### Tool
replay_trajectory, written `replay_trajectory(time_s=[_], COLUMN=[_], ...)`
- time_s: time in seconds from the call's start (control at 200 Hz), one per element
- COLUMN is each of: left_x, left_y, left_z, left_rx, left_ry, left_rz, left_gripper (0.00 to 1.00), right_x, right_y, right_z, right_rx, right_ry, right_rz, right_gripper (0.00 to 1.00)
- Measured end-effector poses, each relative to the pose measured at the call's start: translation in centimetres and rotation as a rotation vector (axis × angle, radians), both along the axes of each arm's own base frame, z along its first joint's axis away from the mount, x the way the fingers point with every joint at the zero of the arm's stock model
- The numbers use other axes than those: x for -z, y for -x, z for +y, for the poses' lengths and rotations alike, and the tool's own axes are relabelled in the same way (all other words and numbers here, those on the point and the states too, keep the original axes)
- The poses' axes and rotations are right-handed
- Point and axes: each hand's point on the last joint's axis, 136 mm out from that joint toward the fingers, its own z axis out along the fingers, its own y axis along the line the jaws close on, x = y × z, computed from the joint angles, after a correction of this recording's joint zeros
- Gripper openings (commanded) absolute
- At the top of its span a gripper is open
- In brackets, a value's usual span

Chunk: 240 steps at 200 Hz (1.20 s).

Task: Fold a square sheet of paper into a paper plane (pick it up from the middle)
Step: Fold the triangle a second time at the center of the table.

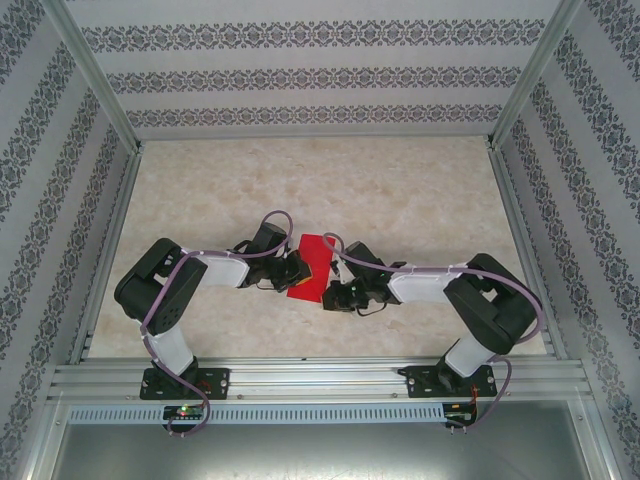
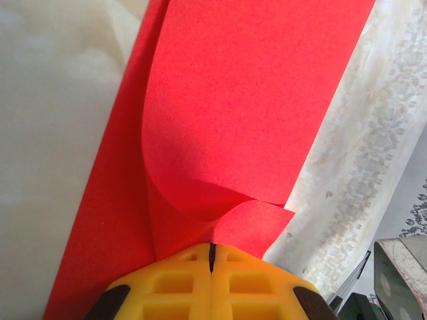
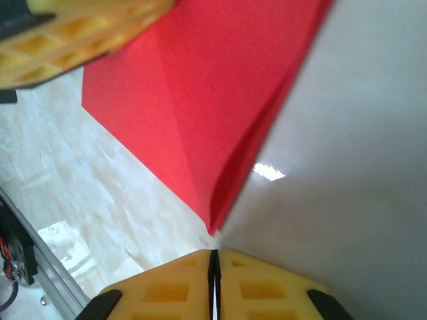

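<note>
The square sheet of paper is seen as thin, plain, bright red paper, partly folded rather than flat. It is found between the 2 pincers, just beside the left pincer and just ahead of the right pincer. Its near edge is clamped in the left pincer's closed tips. From there 1 layer is curled up and over in a soft bulge, and a flatter layer is stretched away behind it. A sharp creased corner is pointed at the right pincer's slightly open tips; whether it touches them cannot be told.
</note>
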Motion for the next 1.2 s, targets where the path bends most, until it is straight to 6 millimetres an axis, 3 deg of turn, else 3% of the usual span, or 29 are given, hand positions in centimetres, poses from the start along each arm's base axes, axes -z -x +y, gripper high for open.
replay_trajectory(time_s=[0.115,0.31,0.435,0.634,0.784,0.989,1.089,1.199], left_x=[0.0,0.0,0.0,0.0,-0.1,-0.3,-1.1,-2.7], left_y=[0.0,0.0,0.0,0.0,0.0,0.0,0.0,-0.3], left_z=[0.0,0.0,0.0,0.0,-0.1,-0.2,-0.3,-0.5], left_rx=[0.0,0.001,0.001,0.003,0.003,0.022,0.032,0.043], left_ry=[0.0,0.0,0.001,0.002,0.002,0.011,0.021,0.037], left_rz=[0.0,0.0,0.0,0.001,0.0,-0.016,-0.039,-0.086], left_gripper=[0.0,0.0,0.0,0.0,0.0,0.2,0.21,0.2], right_x=[-1.9,-5.3,-3.8,-0.2,0.3,0.4,0.3,0.4], right_y=[-0.4,-3.1,-4.0,-3.2,-3.3,-3.2,-3.1,-3.1], right_z=[0.2,2.5,3.6,2.8,2.1,2.1,2.2,2.2], right_rx=[0.025,0.053,0.072,0.097,0.108,0.099,0.094,0.092], right_ry=[-0.041,-0.119,-0.121,-0.034,-0.031,-0.071,-0.083,-0.089], right_rz=[-0.014,-0.068,-0.024,0.068,0.078,0.086,0.098,0.106], right_gripper=[0.11,0.09,0.09,0.09,0.09,0.09,0.02,0.0])
